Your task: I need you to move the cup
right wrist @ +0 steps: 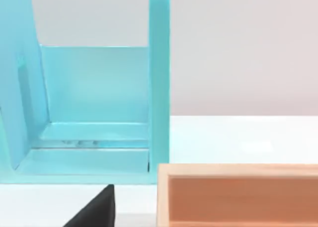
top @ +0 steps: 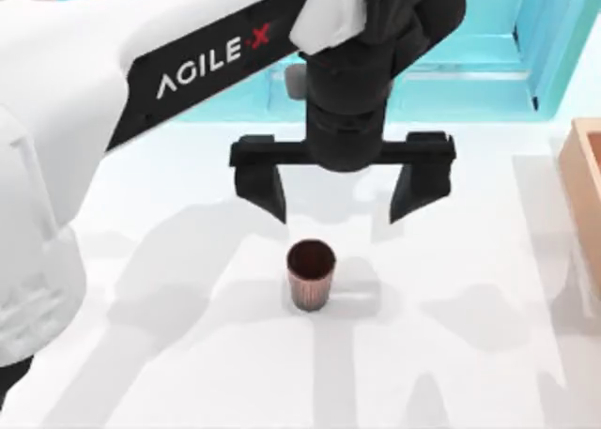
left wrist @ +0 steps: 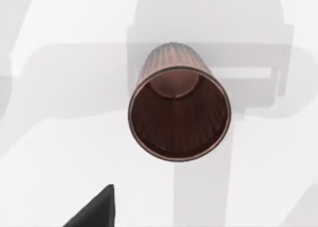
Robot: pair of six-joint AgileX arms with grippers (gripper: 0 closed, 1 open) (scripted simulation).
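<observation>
Black fingers spread wide, our left end effector (top: 340, 201) hovered just behind the cup (top: 310, 274), not touching it. Upright on the white desk (top: 451, 354) near the middle, that ribbed reddish-brown cup stood alone.

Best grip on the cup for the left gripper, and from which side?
Come straight down from above and close on the ribbed outer wall just below the rim. The cup stands upright and apart on the white table, narrower than the open left gripper hovering behind it.
</observation>
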